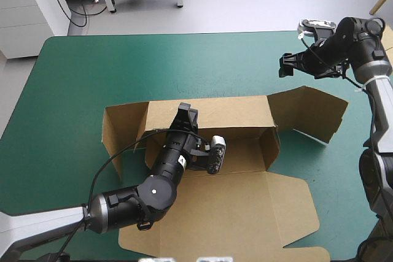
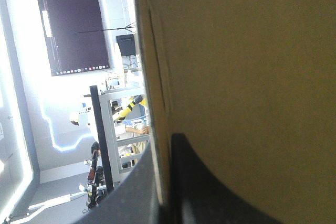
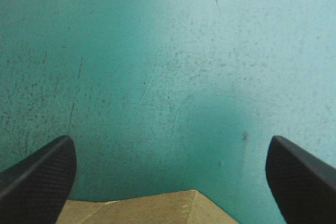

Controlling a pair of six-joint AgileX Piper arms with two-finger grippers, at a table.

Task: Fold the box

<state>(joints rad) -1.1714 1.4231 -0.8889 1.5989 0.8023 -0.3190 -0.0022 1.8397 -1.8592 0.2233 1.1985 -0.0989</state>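
The box (image 1: pixel 245 213) sits mid-counter, half raised. Its far wall (image 1: pixel 227 111) stands up, the lid lies flat back along the left arm, and a side flap (image 1: pixel 310 111) leans outward just short of the right tool (image 1: pixel 287 65). The left tool (image 1: pixel 187 115) reaches into the tray and pinches the far wall's top edge, fingers all but closed on the board. The right tool hangs over bare counter (image 1: pixel 92 72), fingers wide, the flap's corner just beneath it. I'd say the flap needs tucking in. The left should hold the wall upright without creasing it. The right should drop behind the flap and push it squarely toward the left tool, not skim over its top.
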